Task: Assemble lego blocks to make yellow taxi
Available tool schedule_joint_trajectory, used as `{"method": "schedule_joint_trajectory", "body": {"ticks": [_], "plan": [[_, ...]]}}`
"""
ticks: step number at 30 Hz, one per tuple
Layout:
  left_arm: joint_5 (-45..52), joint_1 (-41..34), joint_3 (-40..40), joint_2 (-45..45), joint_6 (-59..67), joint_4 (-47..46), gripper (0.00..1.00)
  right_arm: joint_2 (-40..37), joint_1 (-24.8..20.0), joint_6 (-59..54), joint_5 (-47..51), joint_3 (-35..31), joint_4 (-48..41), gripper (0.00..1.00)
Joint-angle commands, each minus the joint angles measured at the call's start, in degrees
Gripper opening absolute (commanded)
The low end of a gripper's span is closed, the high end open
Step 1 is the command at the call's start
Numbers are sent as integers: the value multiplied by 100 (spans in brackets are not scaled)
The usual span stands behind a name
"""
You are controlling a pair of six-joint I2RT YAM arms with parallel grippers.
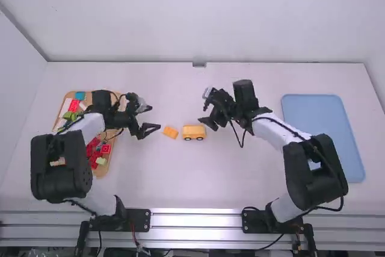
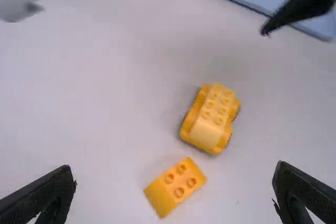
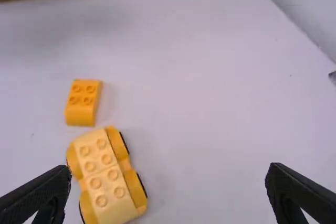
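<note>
While the left gripper [image 1: 154,118] and the right gripper [image 1: 203,114] both have their jaws spread above the desk [image 1: 180,185], a small yellow block [image 2: 175,186] with a sloped end lies just beside the left jaws. The wheeled yellow taxi body [image 3: 102,174] sits just beside the right jaws, near the block yet apart from it. Back from the left jaws, a wooden tray [image 1: 103,170] bears assorted blocks [image 1: 95,150]; well apart from the right jaws lies a blue tray [image 1: 325,118].
</note>
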Motion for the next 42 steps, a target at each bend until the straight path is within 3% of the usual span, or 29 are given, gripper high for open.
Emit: {"method": "schedule_joint_trajectory", "body": {"ticks": [1, 5, 6, 9, 23, 27, 32, 37, 42], "plan": [[28, -328, 382, 404, 1635, -452, 99, -57, -164, 20, -774, -109, 289, 98], [-197, -702, 826, 931, 3093, -1307, 97, -59, -313, 15, -1005, -146, 280, 98], [-210, -745, 870, 1008, 3270, -1370, 92, -59, -330, 17, -1016, -149, 278, 98], [-323, -841, 990, 1335, 3724, -1394, 91, -59, -387, 17, -1043, -149, 232, 98], [-544, -793, 1036, 2396, 2959, -363, 80, -59, -328, 13, -1021, -149, 356, 99], [-601, -791, 1029, 2492, 3202, -411, 69, -59, -339, 13, -1025, -146, 299, 98], [-645, -793, 848, 2496, 3296, -280, 46, -57, -337, 13, -1025, -149, 282, 99], [-601, -748, 739, 2496, 3294, -208, 41, -59, -339, 15, -1027, -149, 278, 98], [-597, -793, 472, 2496, 3285, 168, 44, -59, -339, 15, -1029, -149, 260, 98]]}}
